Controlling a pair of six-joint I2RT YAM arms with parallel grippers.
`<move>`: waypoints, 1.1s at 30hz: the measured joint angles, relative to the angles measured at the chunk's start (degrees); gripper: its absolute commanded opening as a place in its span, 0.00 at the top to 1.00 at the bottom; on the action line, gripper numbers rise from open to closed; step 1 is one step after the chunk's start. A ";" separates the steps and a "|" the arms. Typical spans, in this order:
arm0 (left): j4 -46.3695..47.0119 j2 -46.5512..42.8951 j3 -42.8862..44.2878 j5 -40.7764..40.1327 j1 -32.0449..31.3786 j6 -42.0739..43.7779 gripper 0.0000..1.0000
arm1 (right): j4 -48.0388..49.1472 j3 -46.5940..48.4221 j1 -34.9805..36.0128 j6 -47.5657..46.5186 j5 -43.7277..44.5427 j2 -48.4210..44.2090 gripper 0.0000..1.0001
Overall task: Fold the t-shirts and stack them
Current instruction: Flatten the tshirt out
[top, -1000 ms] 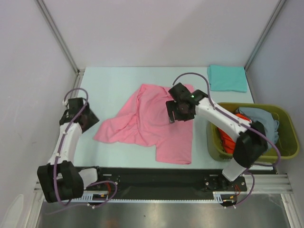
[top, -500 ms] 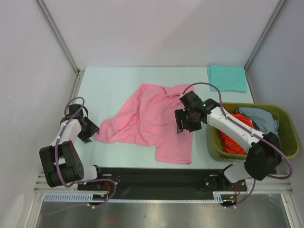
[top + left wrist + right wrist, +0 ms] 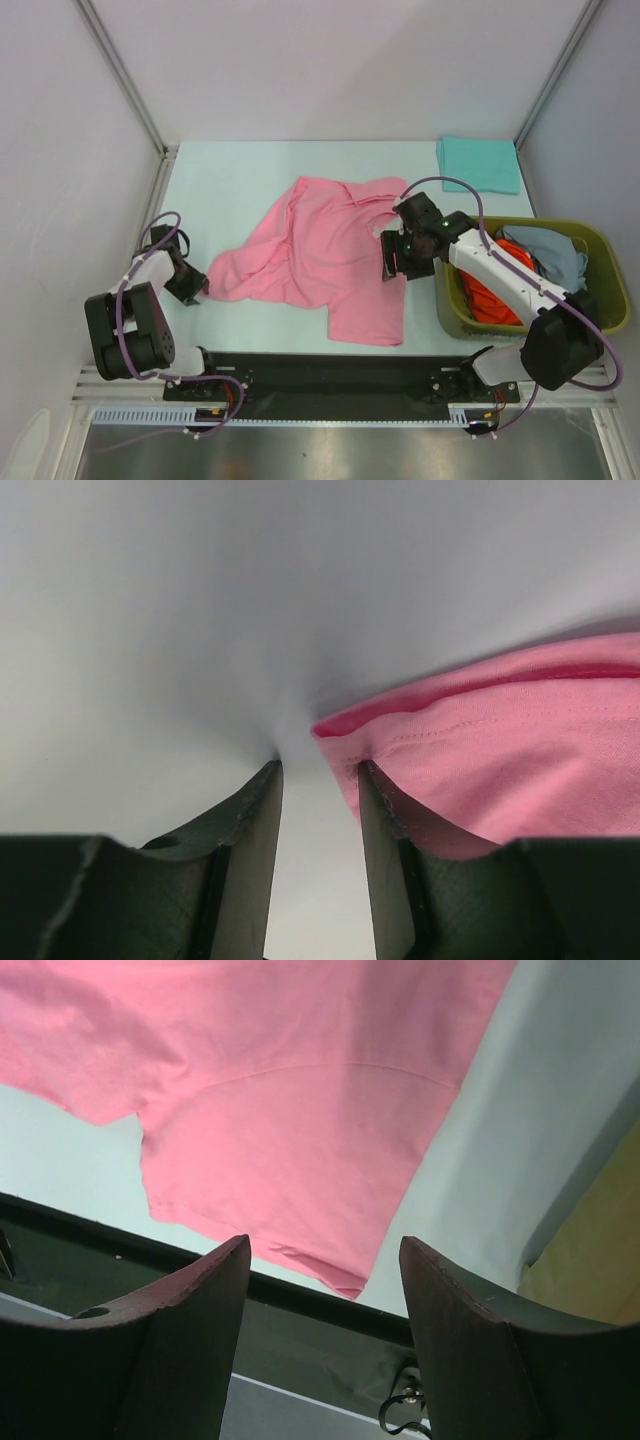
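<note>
- The soft, plain pink t-shirt (image 3: 320, 250) lies unfolded and rumpled in the middle of the pale table (image 3: 240, 180). One point of cloth reaches toward the left edge of the top view, and the body hangs down toward the near edge.
- A folded teal t-shirt (image 3: 478, 165) sits flat in the upper right of the top view, well apart from the pink one. It looks like the start of the stack.
- An orange-red t-shirt (image 3: 492, 290) and a grey-blue t-shirt (image 3: 555, 255) lie bundled in the olive-green plastic basket (image 3: 560, 222) at the right.
- The left gripper (image 3: 192, 288) is low on the table at the pink shirt's leftmost tip. In the left wrist view its jaws are only narrowly parted, with the shirt's tip partly between them. The stitched hem (image 3: 500, 740) reaches under one finger into the gap, but nothing is pinched.
- The right gripper (image 3: 390, 262) hovers over the shirt's right side, beside the basket. Its jaws gape wide and hold nothing, with pink cloth (image 3: 280, 1080) spread below.
- The step in hand appears to be taking hold of the shirt to spread it flat before folding.
- Next, the left gripper probably needs to close on the hem corner between its fingers. The right gripper probably needs to drop onto the right edge and pinch it.
</note>
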 measured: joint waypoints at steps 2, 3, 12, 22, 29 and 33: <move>0.00 -0.04 0.02 -0.07 0.00 0.00 0.56 | 0.09 -0.52 -0.24 -0.31 -0.31 -0.26 0.33; 0.00 -0.13 0.02 -0.09 0.00 0.00 0.53 | 0.07 -0.72 -0.28 -0.37 -0.35 -0.39 0.33; 0.59 -1.44 0.63 -0.48 0.00 0.00 0.46 | 0.26 -1.57 -0.44 -0.55 -1.16 -1.11 0.33; 2.38 1.18 0.98 -0.46 0.02 0.09 0.54 | 0.37 -2.19 -0.52 -0.04 -1.33 -1.77 0.33; 2.82 2.23 1.42 -0.87 0.28 1.14 0.79 | 0.52 -3.41 -0.22 1.11 -1.31 -2.45 0.32; 3.56 2.91 1.90 -0.22 0.37 2.36 0.90 | 0.57 -7.74 0.28 2.71 -1.33 -2.93 0.31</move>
